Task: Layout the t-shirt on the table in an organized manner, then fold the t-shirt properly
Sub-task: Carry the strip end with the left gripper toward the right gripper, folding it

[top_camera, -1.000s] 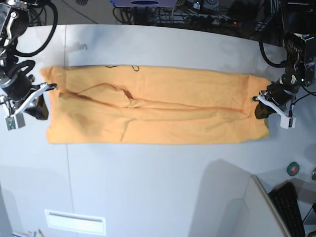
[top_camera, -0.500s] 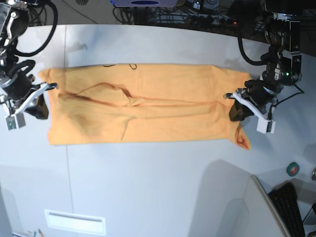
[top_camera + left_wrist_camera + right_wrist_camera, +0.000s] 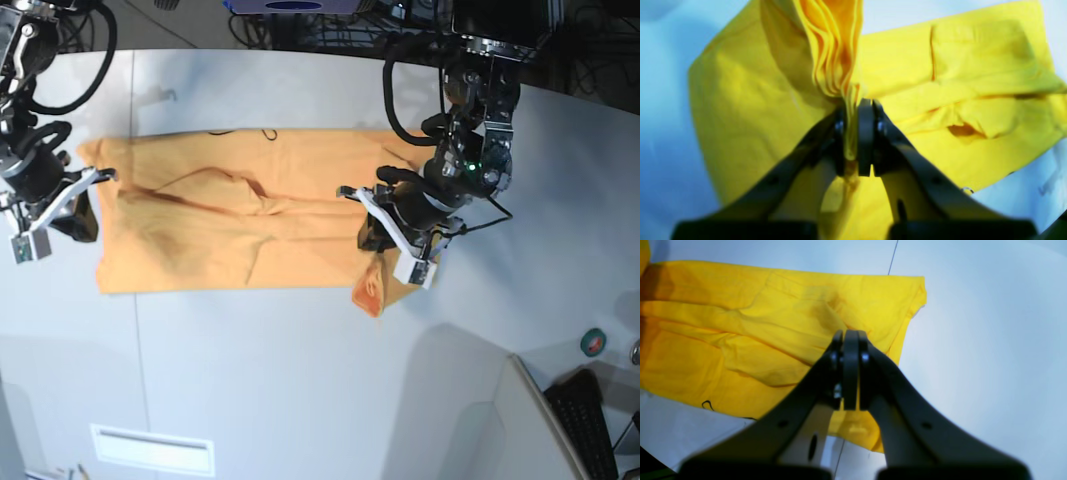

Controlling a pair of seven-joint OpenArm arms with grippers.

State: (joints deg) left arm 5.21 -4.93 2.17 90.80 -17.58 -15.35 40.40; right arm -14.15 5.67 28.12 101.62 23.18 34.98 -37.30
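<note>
T-shirt (image 3: 240, 225) cloth lies in a long strip across the white desk (image 3: 300, 380), with its far end off the desk in a tool's grip. A second ago that strip reached almost to the far side of the desk. Now it is much shorter on that side. The left tool (image 3: 385, 235) has carried its end of the shirt over toward the middle, and the cloth hangs from it in a bunch with a loose corner drooping below. The other end of the shirt has not moved.

I think this means the fold has begun: one end is being brought over the rest of the shirt. The held end is not laid down yet, so this fold is only partly done.

The left tool (image 3: 853, 133) is pinched tight on a thick bunch of yellow cloth, which fans out above it in many layers. The right tool (image 3: 846, 370) is closed all the way, right over the shirt's edge. It looks like it has nothing in it, but I cannot be sure it has no cloth. In the base view it sits at the shirt's near end (image 3: 75, 205).

Counting: one t-shirt, one desk, two arms, two tools. A bit of black writing peeks out at the shirt's edge.
</note>
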